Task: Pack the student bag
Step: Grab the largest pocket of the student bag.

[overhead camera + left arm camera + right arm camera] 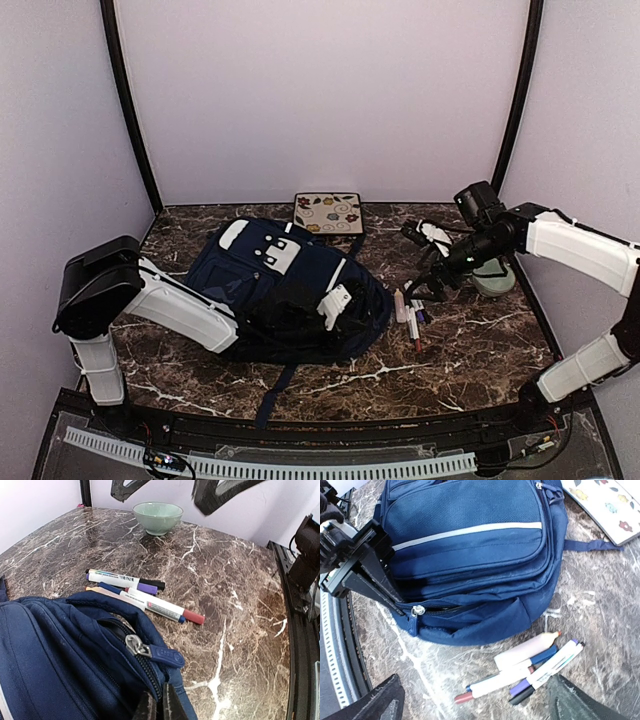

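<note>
The student bag [285, 285], a navy backpack with white patches, lies flat mid-table. My left gripper [345, 300] is at the bag's right side, and its dark fingers [175, 710] are shut on the bag's fabric beside the zipper, just below the blue zipper pull [167, 655]. The same bag [470, 555] fills the top of the right wrist view, with the left gripper [395, 602] pinching by the slider. My right gripper [432, 283] hovers open above a cluster of several pens and markers [530, 667], its fingertips [375, 702] spread wide either side and holding nothing.
The pens [410, 318] lie just right of the bag. A pale green bowl [495, 278] stands at the right, beyond the right gripper. A floral-patterned notebook [328, 213] rests at the back by the wall. Bare marble [235, 645] stretches right of the bag toward the table's front edge.
</note>
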Robot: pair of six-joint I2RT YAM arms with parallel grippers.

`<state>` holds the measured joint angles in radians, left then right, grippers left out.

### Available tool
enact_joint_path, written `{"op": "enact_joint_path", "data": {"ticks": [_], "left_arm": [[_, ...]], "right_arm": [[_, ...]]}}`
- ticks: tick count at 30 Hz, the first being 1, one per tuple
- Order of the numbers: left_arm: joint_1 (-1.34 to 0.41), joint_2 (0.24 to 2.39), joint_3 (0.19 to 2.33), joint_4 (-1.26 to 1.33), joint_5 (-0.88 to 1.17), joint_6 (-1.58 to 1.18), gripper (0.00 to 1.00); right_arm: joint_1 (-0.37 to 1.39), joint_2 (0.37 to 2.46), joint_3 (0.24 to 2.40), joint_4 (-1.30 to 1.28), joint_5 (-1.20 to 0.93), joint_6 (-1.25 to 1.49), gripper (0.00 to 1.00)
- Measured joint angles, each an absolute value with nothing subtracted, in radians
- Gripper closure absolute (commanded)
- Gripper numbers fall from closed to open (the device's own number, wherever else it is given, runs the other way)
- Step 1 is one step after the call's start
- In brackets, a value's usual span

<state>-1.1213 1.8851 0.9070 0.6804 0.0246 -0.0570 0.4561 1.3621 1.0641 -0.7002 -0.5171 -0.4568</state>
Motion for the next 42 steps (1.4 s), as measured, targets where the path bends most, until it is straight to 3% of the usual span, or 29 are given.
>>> {"op": "enact_joint_path", "data": {"ticks": [4,9,14,19,29,42], "left_arm": [[-1.112,1.885,0.907,0.707,0.035,-0.112,1.0],[-1.1,1.885,0.907,0.738,0.046,-0.184,1.0],[-1.087,1.888,0.91,0.757,0.059,-0.249,1.0],[-1.079,1.894,0.91,0.786,0.071,-0.297,1.0],[-1.067,1.908,0.908,0.856,0.091,-0.364,1.0],[-1.064,1.921,0.908,0.881,0.101,-0.381,1.0]], "right_arm": [[0.469,1.395,1.064,-0.66,-0.532,-0.46,0.41],[0.535,1.373,1.04,-0.614,-0.57,-0.502,0.57],[0.64,1.381,1.03,-0.555,-0.542,-0.529,0.58],[0.716,1.417,1.001,-0.5,-0.48,-0.534,0.53],[0.751,1.429,0.944,-0.389,-0.335,-0.503,0.51],[0.766,1.457,0.932,-0.316,-0.284,-0.474,0.69]]}}
